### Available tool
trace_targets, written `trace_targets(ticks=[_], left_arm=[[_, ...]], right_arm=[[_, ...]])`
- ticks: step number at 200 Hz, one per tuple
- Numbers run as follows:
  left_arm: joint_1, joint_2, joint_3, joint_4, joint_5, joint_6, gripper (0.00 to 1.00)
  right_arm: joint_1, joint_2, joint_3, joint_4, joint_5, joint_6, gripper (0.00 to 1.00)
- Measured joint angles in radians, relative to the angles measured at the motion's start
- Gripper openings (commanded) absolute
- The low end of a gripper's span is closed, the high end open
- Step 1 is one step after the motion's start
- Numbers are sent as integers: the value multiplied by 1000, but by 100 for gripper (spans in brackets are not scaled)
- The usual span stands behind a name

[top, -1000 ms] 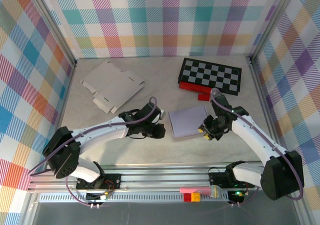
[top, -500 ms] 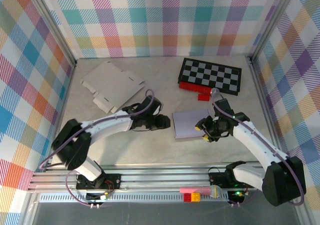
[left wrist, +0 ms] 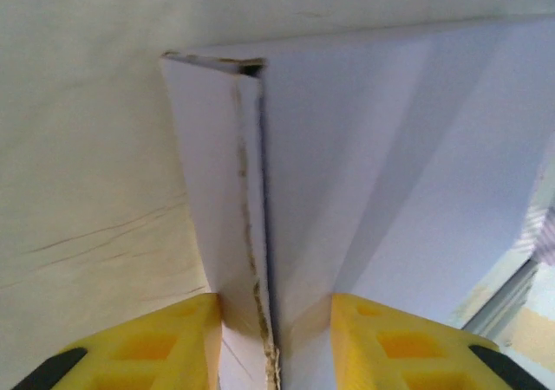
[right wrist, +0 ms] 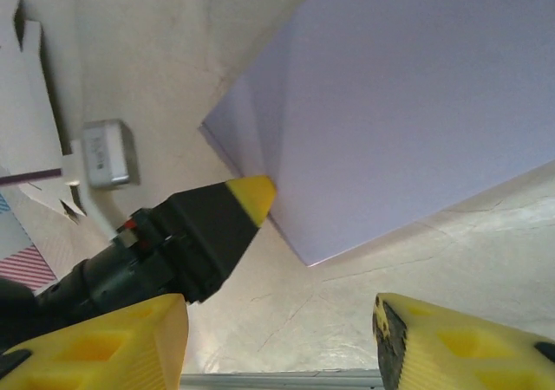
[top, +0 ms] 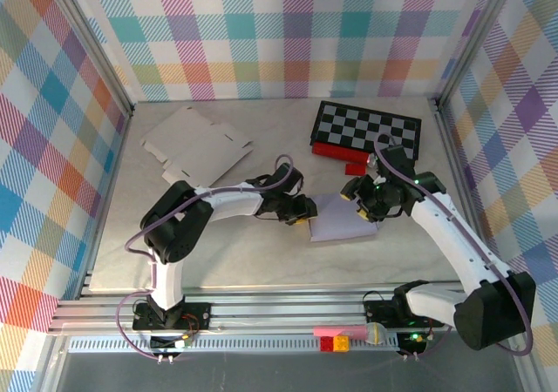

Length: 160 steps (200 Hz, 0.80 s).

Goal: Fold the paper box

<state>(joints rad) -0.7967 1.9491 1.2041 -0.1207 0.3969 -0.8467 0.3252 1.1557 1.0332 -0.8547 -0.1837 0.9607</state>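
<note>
Left tool (top: pixel 302 211) first: its arm rises from the near edge, doubles back at the elbow, and the forearm lies low across the worktop (top: pixel 244 261) toward the right. Behind that elbow, at the far left, a flat cardboard sheet (top: pixel 196 144) rests on the worktop. The tool's yellow fingers (left wrist: pixel 165 338) stand apart, one on each side of a raised fold along the left edge of the paper box (top: pixel 344 222). The fold runs up the gap between them, and I see neither finger pressing on it. The box itself is a pale lilac sheet lying almost flat at the middle of the worktop, between my two tools.

My right tool (top: pixel 359 193) hangs over the box's far right part, its fingers (right wrist: pixel 95 342) wide apart with nothing between them. That arm climbs from the near right corner, slants up and leftward, and bends down at the wrist. Beyond it, a checkerboard (top: pixel 368 131) lies at the far right.
</note>
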Motion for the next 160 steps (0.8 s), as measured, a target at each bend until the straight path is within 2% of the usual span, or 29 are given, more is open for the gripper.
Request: trace_targets(ticks=[36,67,106,133,160], left_arm=[[-64,111,116,71,14,-46,32],[-104,205,208,154,25,-88,31],[-116,281,271,259,28,-142,33],[-116,285,280,254,14,-152,41],[-116,259,263,224,-10,-139,42]], right_arm=[[0,-47,126,-113,122,-60,58],[0,-93,169,-166,202,-107,59],[0,-98,200,-208,234,-154,61],[0,-98,201,-219,237,-182,64],[0,-98,201,-215,232,-205,64]])
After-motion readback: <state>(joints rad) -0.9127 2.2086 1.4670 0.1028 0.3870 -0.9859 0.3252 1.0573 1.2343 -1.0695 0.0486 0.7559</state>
